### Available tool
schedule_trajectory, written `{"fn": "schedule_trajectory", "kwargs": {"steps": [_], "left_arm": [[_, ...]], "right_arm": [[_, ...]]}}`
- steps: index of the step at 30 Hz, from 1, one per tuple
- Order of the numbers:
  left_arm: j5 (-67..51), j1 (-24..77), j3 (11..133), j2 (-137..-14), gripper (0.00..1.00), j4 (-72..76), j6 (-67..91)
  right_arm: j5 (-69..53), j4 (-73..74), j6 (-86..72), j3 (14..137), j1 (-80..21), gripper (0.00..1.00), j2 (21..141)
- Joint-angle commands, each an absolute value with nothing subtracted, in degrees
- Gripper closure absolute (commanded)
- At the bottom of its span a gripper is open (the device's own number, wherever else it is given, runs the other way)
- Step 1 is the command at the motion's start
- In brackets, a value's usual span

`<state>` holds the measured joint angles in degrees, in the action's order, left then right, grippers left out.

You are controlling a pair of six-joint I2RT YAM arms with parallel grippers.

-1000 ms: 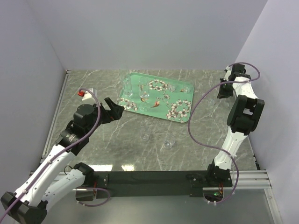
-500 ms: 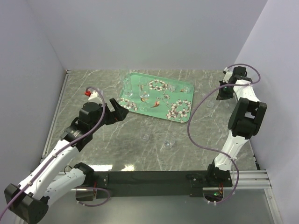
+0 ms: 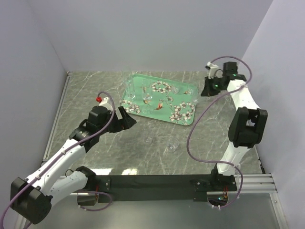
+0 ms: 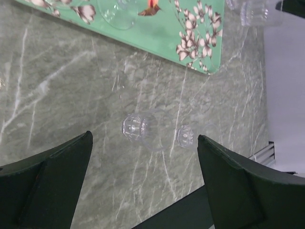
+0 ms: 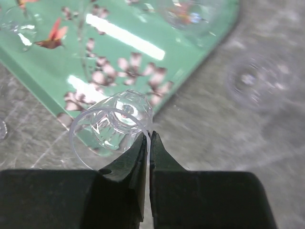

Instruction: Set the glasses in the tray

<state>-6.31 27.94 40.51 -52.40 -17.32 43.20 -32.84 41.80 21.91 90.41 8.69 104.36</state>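
The mint-green tray (image 3: 187, 89) with white blossoms lies at the back middle of the table; several clear glasses stand in it. My right gripper (image 5: 149, 137) is shut on the rim of a small clear glass (image 5: 116, 121), held above the tray's right corner (image 5: 119, 57). Another glass (image 5: 259, 81) stands on the table beside the tray. My left gripper (image 3: 127, 117) is open and empty, left of the tray's near edge. Two glasses stand on the table in front of the tray, one (image 4: 133, 126) left of the other (image 4: 185, 135); they also show from above, the left (image 3: 148, 140) and the right (image 3: 172, 147).
Grey marble table top (image 3: 95, 95) with white walls on three sides. A black rail (image 3: 152, 181) runs along the near edge. Purple cables loop from both arms.
My right gripper has swung left from the table's far right to above the tray's right corner, carrying the glass. My left gripper has moved down and slightly right.
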Motion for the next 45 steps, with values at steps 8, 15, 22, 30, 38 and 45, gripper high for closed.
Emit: {"fn": "schedule_trajectory", "kwargs": {"steps": [8, 15, 22, 30, 38, 45], "left_arm": [[-11.2, 27.7, 36.4, -56.2, 0.12, -12.1, 48.5], [-11.4, 27.7, 36.7, -62.8, 0.21, -10.7, 51.1], [-12.0, 28.8, 39.0, -68.8, 0.26, -10.3, 50.9], [-12.1, 30.8, 41.3, -74.4, 0.29, -10.1, 50.0], [-11.2, 32.9, 45.0, -79.8, 0.31, -10.5, 49.7], [-7.7, 34.9, 49.5, -83.2, 0.44, -14.4, 48.6]], "right_arm": [[-26.4, 41.9, 17.4, 106.6, -5.4, 1.00, 116.5], [-20.1, 41.8, 12.3, 115.6, -10.7, 1.00, 124.4], [-16.3, 42.4, 10.7, 121.2, -13.8, 0.99, 129.3], [-14.8, 42.1, 9.8, 121.9, -15.5, 0.92, 130.6], [-15.7, 42.8, 10.2, 121.7, -15.8, 0.73, 130.3], [-16.0, 41.0, 11.6, 117.5, -15.7, 0.47, 124.6]]}}
